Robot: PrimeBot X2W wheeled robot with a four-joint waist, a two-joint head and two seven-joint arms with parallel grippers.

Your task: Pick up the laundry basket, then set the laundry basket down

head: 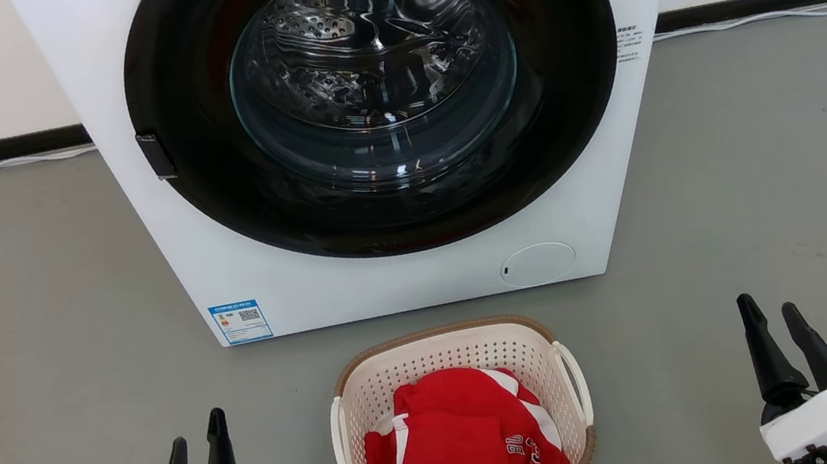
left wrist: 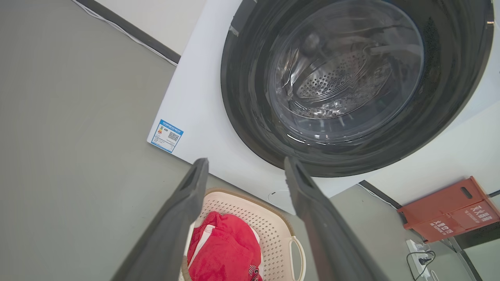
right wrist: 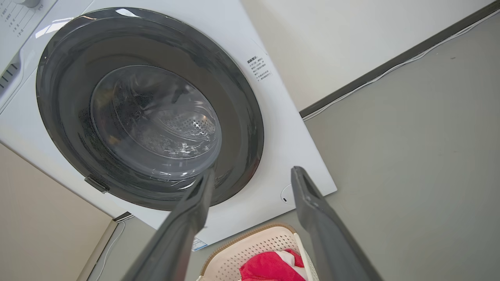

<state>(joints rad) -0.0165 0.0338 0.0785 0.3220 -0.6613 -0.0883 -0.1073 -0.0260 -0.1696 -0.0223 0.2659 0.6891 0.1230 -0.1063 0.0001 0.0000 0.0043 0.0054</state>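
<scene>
The laundry basket point(head: 452, 355), cream-white with a brown rim and white loop handles, stands on the grey floor just in front of the washing machine. A red and white garment point(head: 457, 438) lies inside it. My left gripper point(head: 198, 444) is open at the lower left, well to the left of the basket. My right gripper point(head: 772, 312) is open at the lower right, well to its right. Neither touches it. The left wrist view shows the laundry basket point(left wrist: 269, 222) between the open fingers point(left wrist: 187, 195); the right wrist view shows the laundry basket point(right wrist: 254, 244) low between the fingers point(right wrist: 308, 195).
A white front-loading washing machine point(head: 227, 272) with a closed dark round door point(head: 376, 101) stands right behind the basket. Grey floor point(head: 33, 314) spreads on both sides. A red box point(left wrist: 449, 208) and a power strip point(left wrist: 420, 257) sit by the wall.
</scene>
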